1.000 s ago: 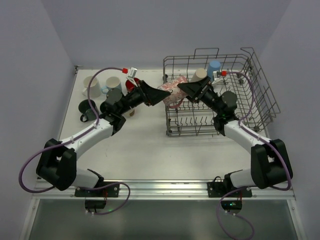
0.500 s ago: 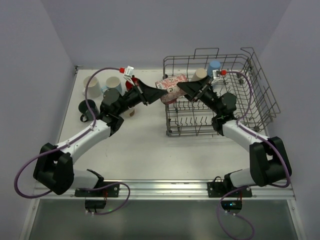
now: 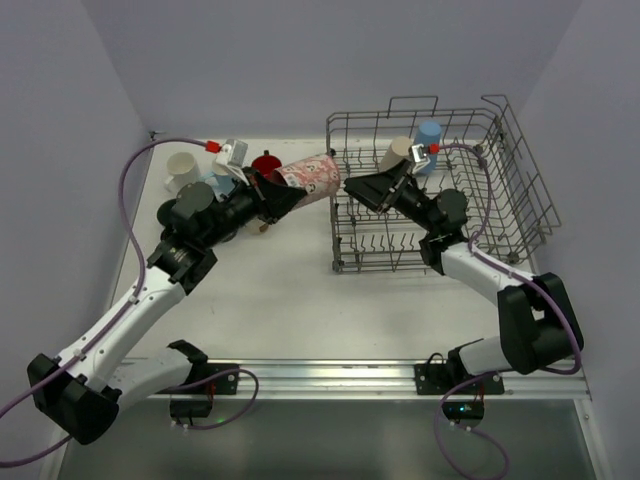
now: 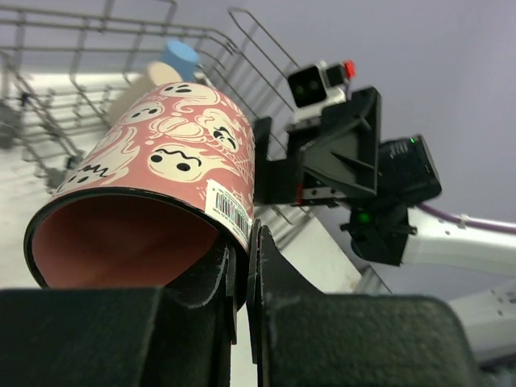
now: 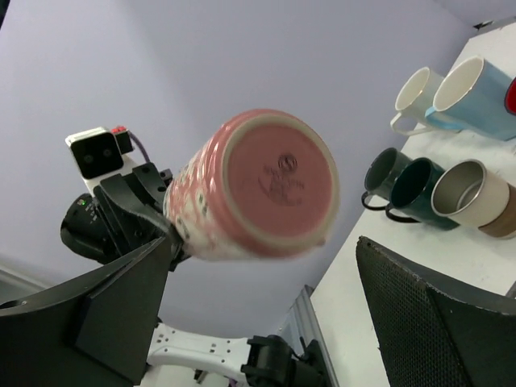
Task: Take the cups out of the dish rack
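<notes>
My left gripper [image 3: 277,193] is shut on the rim of the speckled pink cup [image 3: 308,177], which hangs tilted in the air just left of the dish rack [image 3: 520,190]. In the left wrist view the jaws [image 4: 246,258] pinch the pink cup's [image 4: 161,177] wall. My right gripper [image 3: 362,187] stands open at the rack's left end, apart from the cup. The right wrist view has the pink cup's base [image 5: 274,181] floating beyond the wide fingers [image 5: 121,306]. In the rack stay a beige cup [image 3: 397,152] and a blue tumbler [image 3: 428,135].
On the table's far left stand a white cup [image 3: 183,168], a light blue cup [image 5: 476,93], a red cup [image 3: 266,163], two dark teal cups [image 5: 387,173] and a beige cup [image 5: 472,197]. The rack's wire wall [image 4: 72,97] lies close behind the held cup.
The left gripper closed on the pink cup's rim and the right gripper opened and let it go. The left arm then carried the cup leftward, out past the rack's edge.
</notes>
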You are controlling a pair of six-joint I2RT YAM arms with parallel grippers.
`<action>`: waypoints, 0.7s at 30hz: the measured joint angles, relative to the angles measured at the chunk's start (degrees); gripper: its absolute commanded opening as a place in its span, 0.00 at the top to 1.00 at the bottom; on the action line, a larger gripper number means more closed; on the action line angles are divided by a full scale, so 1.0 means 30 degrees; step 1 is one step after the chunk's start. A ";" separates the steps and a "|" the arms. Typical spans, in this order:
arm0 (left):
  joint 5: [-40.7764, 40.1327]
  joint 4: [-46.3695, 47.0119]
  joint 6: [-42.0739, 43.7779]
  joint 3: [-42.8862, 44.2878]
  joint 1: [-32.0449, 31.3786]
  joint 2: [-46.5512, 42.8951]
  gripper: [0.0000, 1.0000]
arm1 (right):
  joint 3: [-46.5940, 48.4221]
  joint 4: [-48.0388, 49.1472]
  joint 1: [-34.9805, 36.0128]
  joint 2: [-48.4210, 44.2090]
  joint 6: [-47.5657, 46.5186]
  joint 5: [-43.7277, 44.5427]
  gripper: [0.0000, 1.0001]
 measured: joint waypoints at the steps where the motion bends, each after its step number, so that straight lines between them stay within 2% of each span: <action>1: -0.0517 -0.0364 0.0284 0.0000 0.0197 -0.0364 1.00 | 0.0000 0.0073 -0.0153 0.0036 -0.0007 -0.0051 0.01; 8: -0.1115 0.0372 0.0321 -0.0197 0.0641 -0.0809 1.00 | 0.0080 0.1792 -0.0423 0.1377 0.0627 -0.0685 0.01; 12: -0.2106 -0.2681 0.1355 0.1107 0.0510 -0.0131 1.00 | 0.0080 0.1355 -0.0423 0.1158 0.0189 -0.0736 0.01; 16: -0.4386 -0.7351 0.3184 0.3672 0.0532 0.1282 1.00 | 0.0146 -0.2033 -0.0423 -0.0466 -0.2127 -0.0248 0.01; 21: -0.6470 -1.1351 0.5005 0.6156 0.0568 0.3606 1.00 | 0.0503 -0.7133 -0.0408 -0.3767 -0.5960 0.1617 0.01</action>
